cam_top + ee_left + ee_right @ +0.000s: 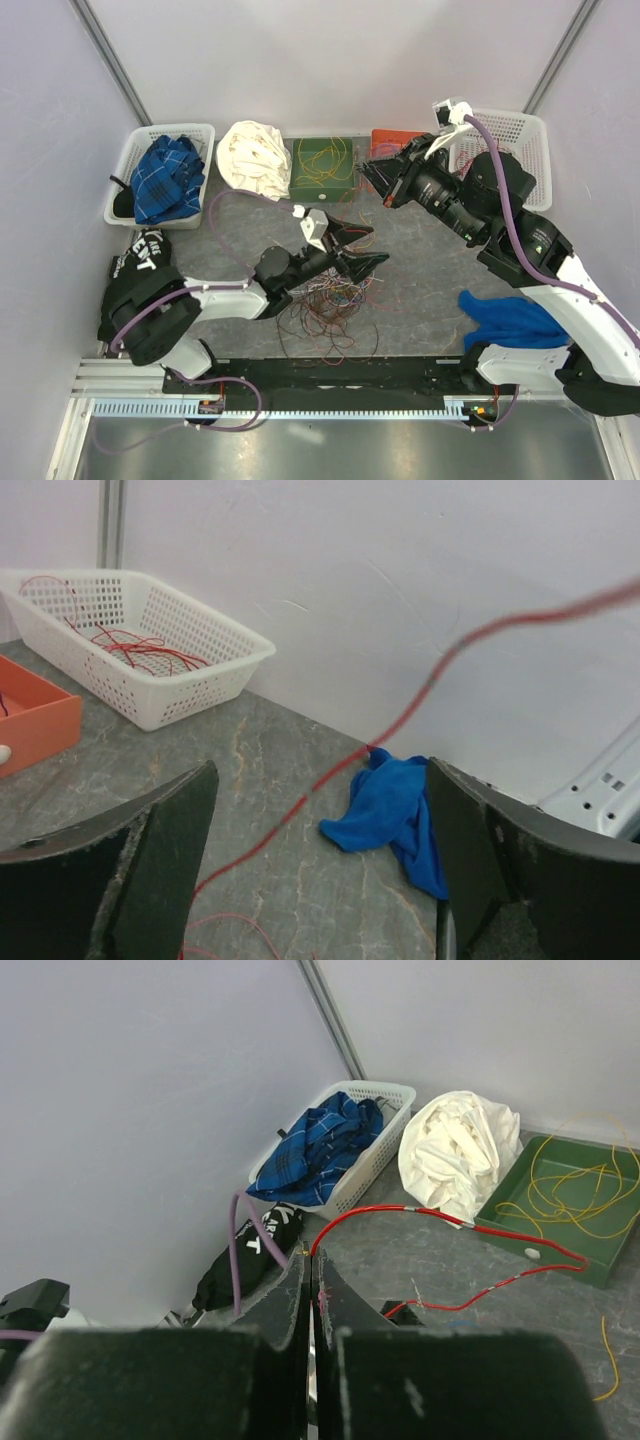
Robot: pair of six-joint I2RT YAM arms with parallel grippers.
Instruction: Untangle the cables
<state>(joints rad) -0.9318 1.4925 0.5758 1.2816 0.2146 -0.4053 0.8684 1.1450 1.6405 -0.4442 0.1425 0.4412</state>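
Inspector: Table (440,290), grey and marbled, carries everything. Arms, two. Report the end effectors.

Clerk: Left gripper (362,247) hangs over the far edge of the cables (325,305), which lie heaped at mid-table in front of the arm bases. Its jaws are spread wide and nothing is held. In its wrist view a red cable (400,720) runs slantwise through the gap between the fingers (160,860). Whether it touches either one cannot be told.

Inspector: And the other?

Clerk: Right gripper (368,172) is raised near the far trays, jaws pressed together. It pinches the red cable at the fingertips, and the strand arcs away toward the green tray (560,1265).

Inspector: Containers, counted.

Clerk: White baskets, two. The far-left basket (128,165) holds a blue plaid cloth (165,180). The far-right basket (525,125) holds a few red strands (130,645). Trays, two: the green one, with loose yellow cables (325,170) inside, and an orange tray (388,138) beside it. Its contents are a few cable strands.

Inspector: Cloths?

Clerk: Four. The plaid one is noted already. A white bundle (255,155) sits between the left basket and the green tray. A blue towel (510,318) lies by the right arm's base. A black garment (140,262) with white lettering lies at the left edge.

Inspector: Strands in the heap?

Clerk: Thin loops, red, orange and purple among them. Too tangled to count.
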